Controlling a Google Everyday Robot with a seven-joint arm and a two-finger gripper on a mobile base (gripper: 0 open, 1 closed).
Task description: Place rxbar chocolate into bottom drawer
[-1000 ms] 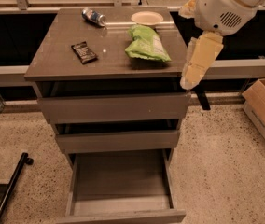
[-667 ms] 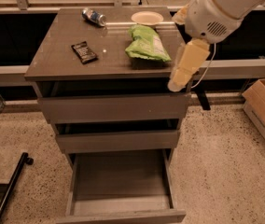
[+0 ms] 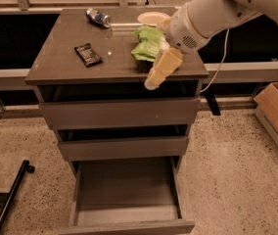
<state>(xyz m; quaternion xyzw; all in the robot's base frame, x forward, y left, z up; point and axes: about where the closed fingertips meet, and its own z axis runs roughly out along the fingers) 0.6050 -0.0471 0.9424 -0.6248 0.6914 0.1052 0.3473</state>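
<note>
The bottom drawer [image 3: 127,187] is nearest, pulled well out of the cabinet. Its flat grey floor is bare and its plain front edge runs along the lower border of the view. To the left of it, on the speckled floor, a black bar [image 3: 9,199] slants down towards the corner. To the right, a cardboard box [image 3: 276,111] stands on the floor against the edge of the view.

Above the open drawer, the middle drawer [image 3: 122,147] sits slightly out, with a dark gap over it. The top drawer [image 3: 119,112] is out by about as little.

The gripper [image 3: 151,84] hangs at the front edge of the cabinet top [image 3: 56,62], right of centre. It is pale cream and tilts down and to the left, so its tip overlaps the dark gap above the top drawer. I cannot tell from this angle whether it is open or closed, and nothing shows in its hold. The white arm [image 3: 212,9] reaches in from the upper right, and a thin cable [image 3: 220,58] loops down behind it.

The chocolate bar [image 3: 88,54] lies flat on the cabinet top, left of centre. It is well apart from the gripper and not in any drawer. A crumpled green bag [image 3: 146,43] rests farther right, just behind the gripper and partly hidden by the arm. Beyond it, near the back edge, are a pale plate [image 3: 152,17] and a blue-and-silver can [image 3: 98,17] lying on its side.
</note>
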